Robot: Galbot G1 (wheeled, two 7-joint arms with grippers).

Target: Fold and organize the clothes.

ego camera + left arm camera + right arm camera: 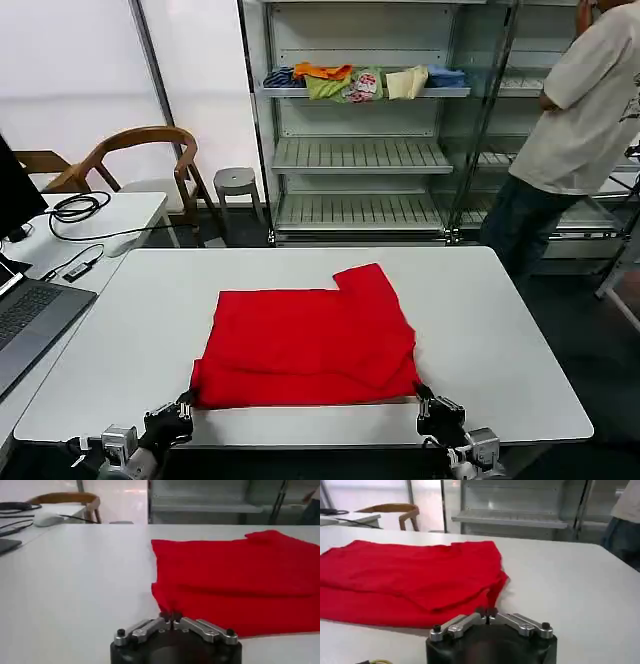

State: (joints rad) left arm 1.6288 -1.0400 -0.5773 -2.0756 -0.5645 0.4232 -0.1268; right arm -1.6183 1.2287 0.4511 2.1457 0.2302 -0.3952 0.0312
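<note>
The red T-shirt (310,345) lies folded in layers on the white table (500,320), with no print showing. One sleeve sticks out toward the far side (365,282). My left gripper (186,405) is at the shirt's near left corner, and in the left wrist view it (171,616) is shut on the red cloth (235,580) there. My right gripper (426,400) is at the near right corner, and the right wrist view shows it (487,612) pinching the red fabric (410,580) as well. Both held corners are close to the table's near edge.
A metal shelf rack (360,155) with small folded garments (345,82) stands behind the table. A wooden chair (150,150), a stool (236,182) and a side desk with a laptop (30,320) and cables (75,208) are on the left. A person (575,120) stands at back right.
</note>
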